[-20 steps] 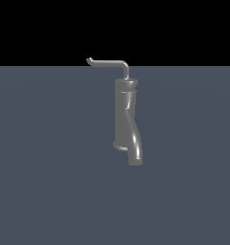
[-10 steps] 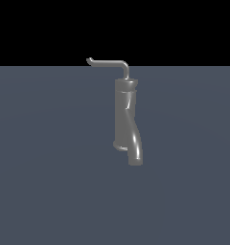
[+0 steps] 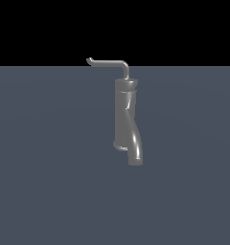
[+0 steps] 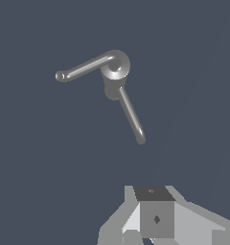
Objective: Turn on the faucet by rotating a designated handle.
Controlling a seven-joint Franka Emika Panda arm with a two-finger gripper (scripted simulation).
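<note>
The dark grey glossy faucet (image 3: 124, 115) stands upright on the grey floor, its thick spout (image 3: 135, 154) curving out at the low end. The thin L-shaped handle (image 3: 109, 62) rises from the top of the body and reaches toward the exterior view's left, ending in a small upturned tip. In the wrist view the faucet (image 4: 116, 64) is seen end-on, with the handle (image 4: 83, 68) and the spout (image 4: 131, 115) spreading out from it. Only grey parts of my gripper (image 4: 156, 215) show at the picture's edge, apart from the faucet and touching nothing. The gripper is not in the exterior view.
A plain grey floor (image 3: 50, 182) lies all around the faucet, under a black background. No other object shows in either view.
</note>
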